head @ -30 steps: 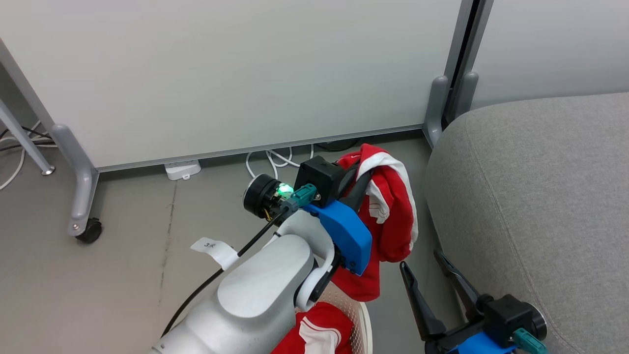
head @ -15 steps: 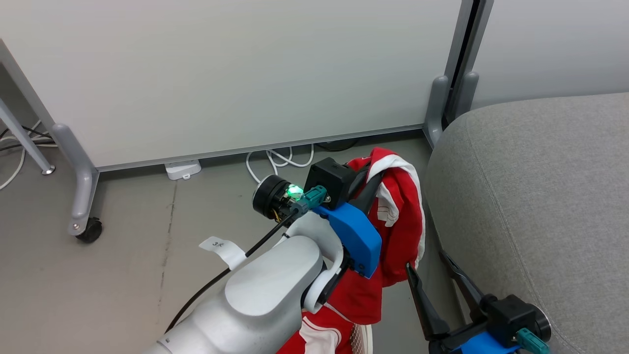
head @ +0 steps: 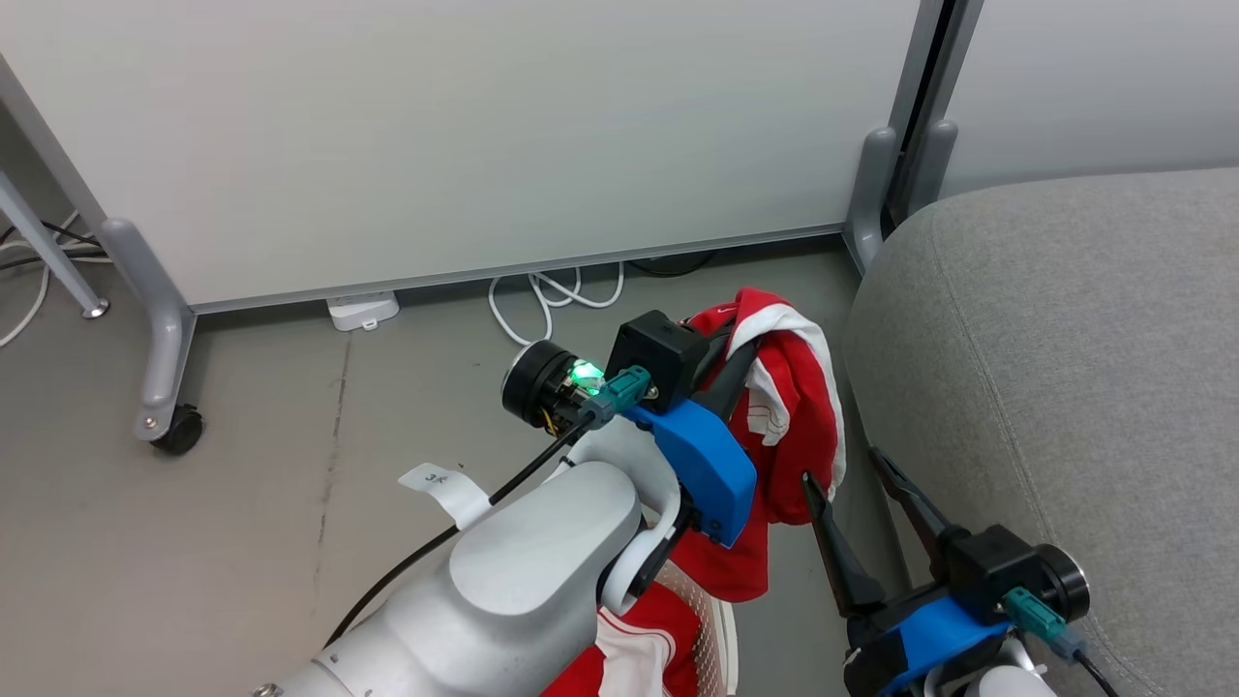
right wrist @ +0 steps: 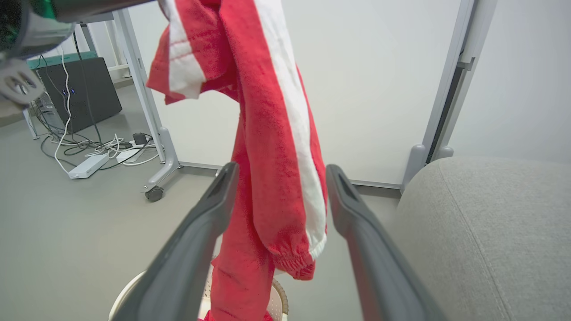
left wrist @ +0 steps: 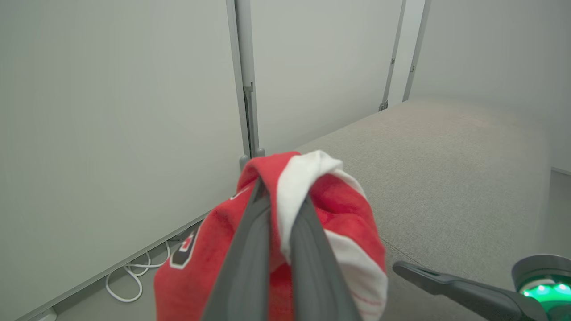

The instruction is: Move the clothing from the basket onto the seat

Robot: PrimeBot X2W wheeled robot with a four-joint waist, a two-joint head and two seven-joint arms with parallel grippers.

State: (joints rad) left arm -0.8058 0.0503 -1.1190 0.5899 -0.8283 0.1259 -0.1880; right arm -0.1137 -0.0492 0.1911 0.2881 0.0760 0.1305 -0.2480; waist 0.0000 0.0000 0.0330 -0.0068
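Note:
My left gripper (head: 733, 350) is shut on a red garment with white stripes (head: 796, 426), lifted above the floor just left of the grey seat (head: 1065, 368). In the left wrist view its fingers (left wrist: 261, 223) pinch the bunched red and white cloth (left wrist: 343, 209), with the seat (left wrist: 446, 156) beyond. The garment (right wrist: 267, 111) hangs long over the basket (right wrist: 125, 296). My right gripper (head: 842, 471) stands open low beside the hem, and in its wrist view the cloth hangs in line with the gap of the gripper (right wrist: 282, 174). The basket (head: 721, 639) holds another red garment (head: 644, 644).
White partition panels on grey feet stand behind, one with a caster (head: 179, 431). White cables (head: 542, 300) and a power strip (head: 363, 310) lie on the floor by the panel. A black box (right wrist: 89, 89) with wires sits far left. The seat's rounded corner (right wrist: 446, 178) is close right.
My left gripper has carried the garment a little to the right, toward the seat. The right gripper has moved slightly. The head view has shifted a bit.

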